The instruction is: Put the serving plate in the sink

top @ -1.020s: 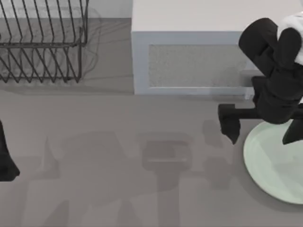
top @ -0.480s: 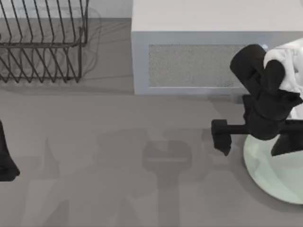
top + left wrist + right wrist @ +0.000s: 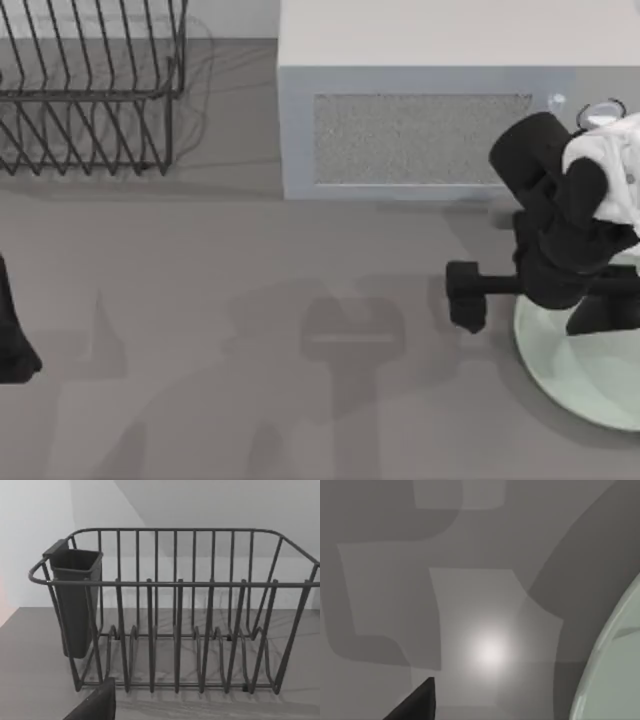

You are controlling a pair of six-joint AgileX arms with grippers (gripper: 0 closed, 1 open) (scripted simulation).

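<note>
Shifted slightly nearer since earlier, right gripper (image 3: 525, 300) fingers spread, straddling serving plate (image 3: 580, 375) rim unclamped; risk: slipping.

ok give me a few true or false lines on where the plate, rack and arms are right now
1. The serving plate lies flat on the counter at the table's right side. True.
2. The right pincer has lifted the plate off the counter. False: the plate lies on the counter, with one finger left of its rim and the other over it.
3. The wire dish rack stands at the table's far left. True.
4. The plate leans in the dish rack's slots. False: the slots hold nothing.
5. The left arm reaches over the microwave. False: it sits at the left edge.
</note>
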